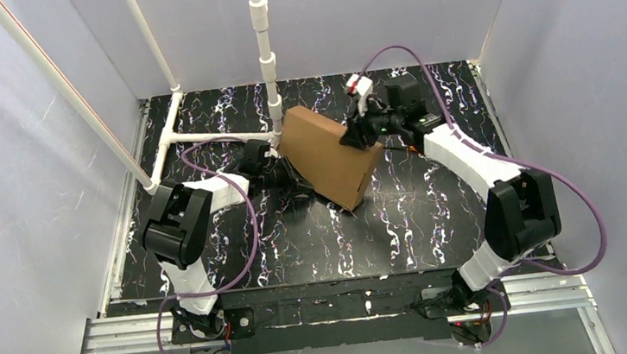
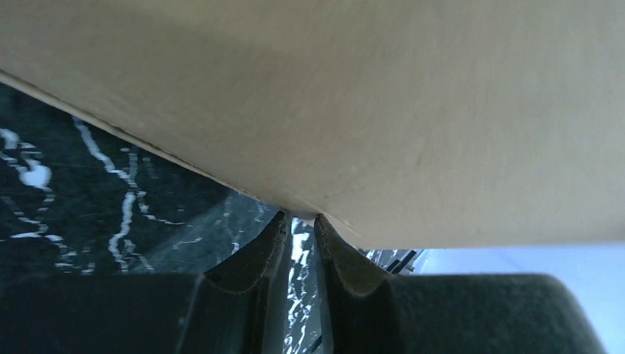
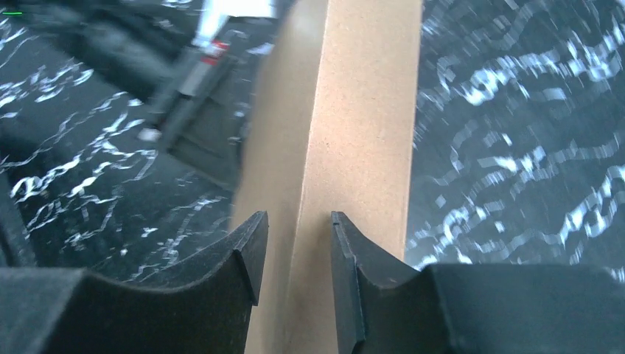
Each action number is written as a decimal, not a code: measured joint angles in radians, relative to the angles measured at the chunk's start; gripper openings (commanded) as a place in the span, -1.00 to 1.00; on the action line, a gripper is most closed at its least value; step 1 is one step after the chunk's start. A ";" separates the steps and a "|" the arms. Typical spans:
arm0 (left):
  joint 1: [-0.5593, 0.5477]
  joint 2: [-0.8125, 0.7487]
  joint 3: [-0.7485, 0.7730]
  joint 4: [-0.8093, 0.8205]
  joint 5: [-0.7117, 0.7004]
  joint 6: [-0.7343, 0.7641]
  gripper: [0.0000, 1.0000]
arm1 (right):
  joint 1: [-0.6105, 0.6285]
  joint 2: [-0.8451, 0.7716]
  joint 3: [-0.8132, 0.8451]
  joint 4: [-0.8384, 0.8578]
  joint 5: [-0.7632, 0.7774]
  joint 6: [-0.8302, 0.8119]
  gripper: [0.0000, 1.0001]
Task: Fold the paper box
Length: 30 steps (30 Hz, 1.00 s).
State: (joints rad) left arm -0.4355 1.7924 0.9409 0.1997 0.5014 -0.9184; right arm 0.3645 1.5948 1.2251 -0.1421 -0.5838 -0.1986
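The paper box [image 1: 330, 158] is a brown cardboard piece held tilted above the middle of the black marbled table [image 1: 435, 209]. My right gripper [image 1: 356, 134] is at its upper right edge. In the right wrist view the fingers [image 3: 298, 215] stand on either side of a folded cardboard wall [image 3: 361, 110], partly open. My left gripper [image 1: 279, 170] is tucked under the box's left side, mostly hidden. In the left wrist view its jaws [image 2: 298, 217] are nearly together with nothing between them, and the tips touch the underside of the cardboard [image 2: 368, 110].
A white pipe frame [image 1: 211, 136] lies at the back left, with an upright pipe [image 1: 264, 60] just behind the box. Grey walls close in the table on the left, the right and the back.
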 measured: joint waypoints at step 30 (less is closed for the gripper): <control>0.122 -0.322 -0.323 0.080 0.008 0.010 -0.62 | 0.247 -0.142 0.169 -0.708 -0.374 -0.542 0.31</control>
State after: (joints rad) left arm -0.3138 1.4704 0.6174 0.2802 0.5098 -0.9085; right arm 0.6113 1.4532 1.3937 -0.8497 -0.9581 -0.7406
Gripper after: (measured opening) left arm 0.192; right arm 0.655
